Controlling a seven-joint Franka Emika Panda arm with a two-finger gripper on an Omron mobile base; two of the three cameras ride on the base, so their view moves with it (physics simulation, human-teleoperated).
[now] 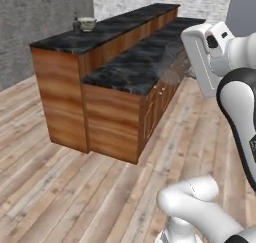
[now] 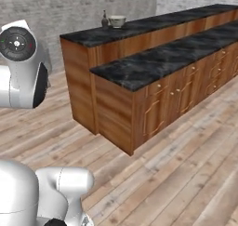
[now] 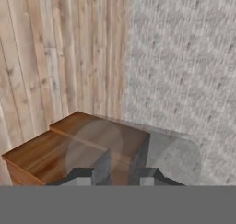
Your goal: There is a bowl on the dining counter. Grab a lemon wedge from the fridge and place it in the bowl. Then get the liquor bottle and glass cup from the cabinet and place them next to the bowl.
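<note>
The pale bowl [image 1: 87, 23] stands at the far left end of the raised dining counter [image 1: 120, 24], and it appears again in the right base view [image 2: 117, 20]. A small dark liquor bottle [image 1: 76, 22] stands right beside it [image 2: 105, 19]. My gripper [image 3: 115, 174] is shut on the clear glass cup [image 3: 138, 149], whose see-through wall wraps around both fingertips. From the left base camera, the glass cup [image 1: 172, 62] shows as a faint shape ahead of the white hand, over the lower counter. The lemon wedge is hidden from view.
A lower black-topped counter [image 1: 135, 67] with wooden cabinet doors runs in front of the raised one. Wooden plank floor [image 1: 75, 187] lies between the base and the counters. Grey textured walls [image 2: 69, 6] stand behind. My own white arm [image 2: 23, 67] fills the right side of the left base view.
</note>
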